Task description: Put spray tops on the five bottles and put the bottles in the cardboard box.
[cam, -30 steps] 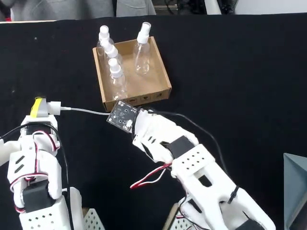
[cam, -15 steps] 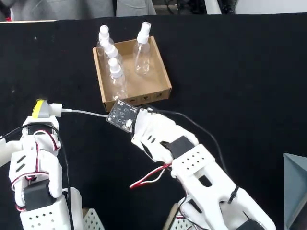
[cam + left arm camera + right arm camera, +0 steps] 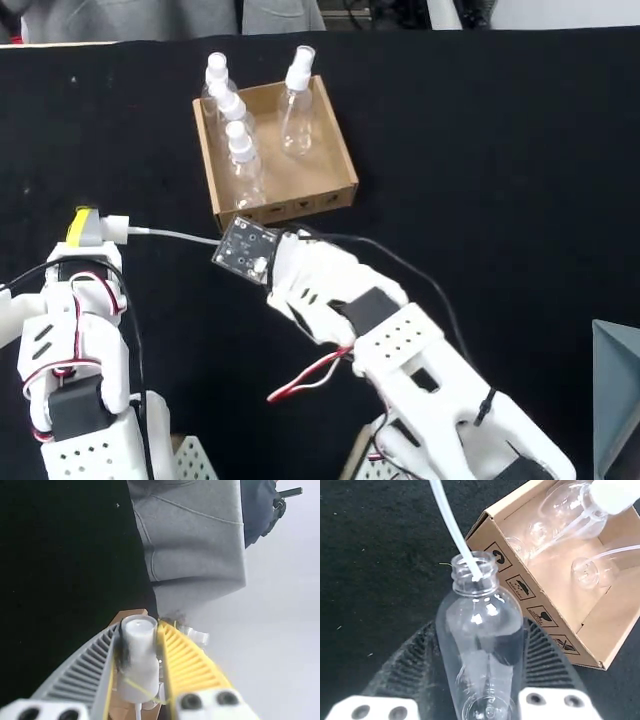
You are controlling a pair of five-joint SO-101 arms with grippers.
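Noted a table (image 3: 520, 150) under black cloth, lint-flecked. A pale wall (image 3: 285, 610) stood beyond its far edge. A grey-blue object (image 3: 618, 390) sat at the right edge. Light was even, diffuse.

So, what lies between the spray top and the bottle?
The thin tube spans it, from the spray top into the bottle neck; high and right wrist views show this.

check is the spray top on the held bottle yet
Off. The bottle has a bare neck, with just the tube poking into it; the spray top sits in the left gripper, apart from the neck.
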